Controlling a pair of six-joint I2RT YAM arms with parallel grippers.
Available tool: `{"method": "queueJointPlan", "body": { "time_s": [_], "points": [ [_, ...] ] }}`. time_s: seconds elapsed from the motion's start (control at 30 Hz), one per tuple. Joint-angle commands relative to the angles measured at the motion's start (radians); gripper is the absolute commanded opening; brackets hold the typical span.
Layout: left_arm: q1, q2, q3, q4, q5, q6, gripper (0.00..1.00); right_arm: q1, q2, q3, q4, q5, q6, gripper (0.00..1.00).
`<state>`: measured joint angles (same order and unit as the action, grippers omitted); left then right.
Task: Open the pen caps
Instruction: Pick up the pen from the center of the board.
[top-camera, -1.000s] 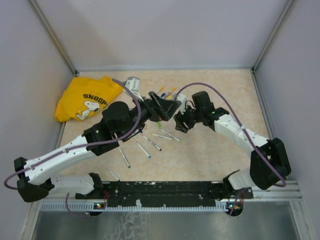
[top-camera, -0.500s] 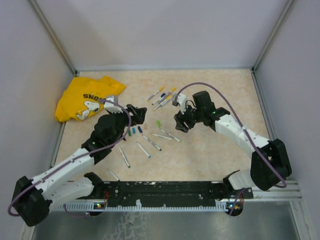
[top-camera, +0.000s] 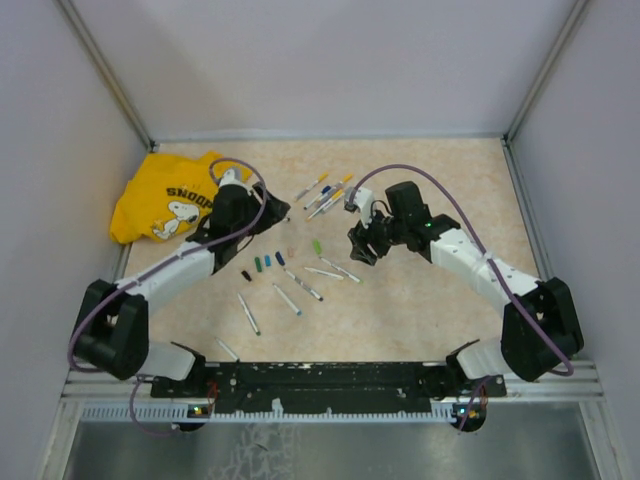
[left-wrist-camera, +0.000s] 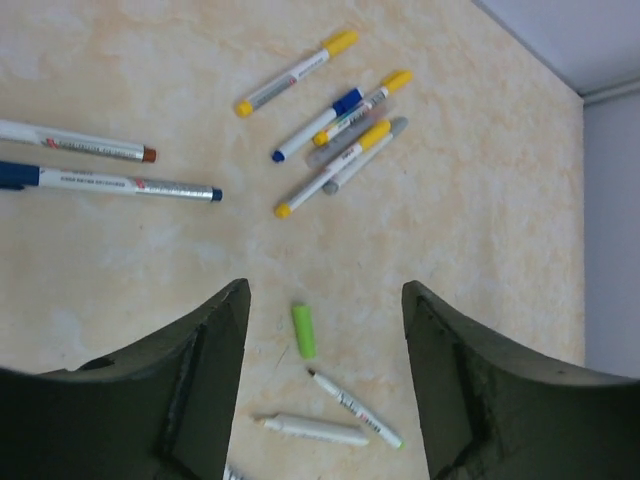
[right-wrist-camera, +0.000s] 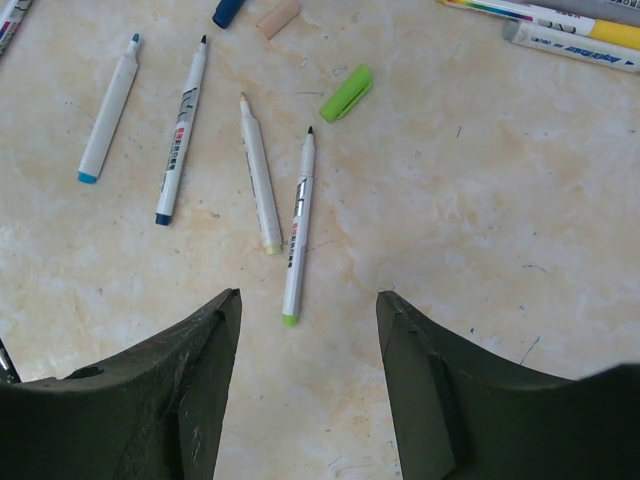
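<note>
With left gripper (left-wrist-camera: 325, 292) and right gripper (right-wrist-camera: 308, 297) both open, empty — the loose lime-green cap (left-wrist-camera: 303, 330) looks light, stiff, slippery — pinch its sides.

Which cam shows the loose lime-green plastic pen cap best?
Right wrist: the lime-green plastic pen cap is largest, sharp and unobstructed. Left wrist shows it smaller, low in the frame. Top external gives only a green speck.

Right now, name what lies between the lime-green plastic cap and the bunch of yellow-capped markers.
Only bare beige tabletop from lime-green cap to yellow-capped markers, per left wrist view.
</note>
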<state>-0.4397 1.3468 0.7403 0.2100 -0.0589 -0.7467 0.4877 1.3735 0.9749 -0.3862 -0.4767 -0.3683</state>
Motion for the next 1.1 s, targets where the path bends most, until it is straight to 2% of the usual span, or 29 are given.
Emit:
{"method": "queueJointPlan", "body": {
  "time_s": [0.0, 0.1, 0.23, 0.7, 1.07],
  "points": [
    [0.005, 0.152, 0.249, -0.268, -0.139, -0.102, 0.65, -0.009, -0.041, -0.008, 0.028, -0.015, -0.020, 0.57],
    [0.008, 0.270, 0.371, -0.386, -0.186, -0.121, 0.57, -0.009, -0.040, -0.009, 0.028, -0.014, -0.021, 0.57],
    [0.011, 0.392, 0.496, -0.516, -0.230, -0.159, 0.54, -0.009, -0.040, -0.013, 0.031, -0.012, -0.024, 0.57],
    [0.012, 0.658, 0.761, -0.794, -0.282, -0.210, 0.66, -0.009, -0.036, -0.016, 0.037, -0.006, -0.028, 0.56],
    [0.018, 0.761, 0.873, -0.896, -0.305, -0.219, 0.69, -0.009, -0.042, -0.016, 0.036, -0.007, -0.030, 0.56]
  ]
}}
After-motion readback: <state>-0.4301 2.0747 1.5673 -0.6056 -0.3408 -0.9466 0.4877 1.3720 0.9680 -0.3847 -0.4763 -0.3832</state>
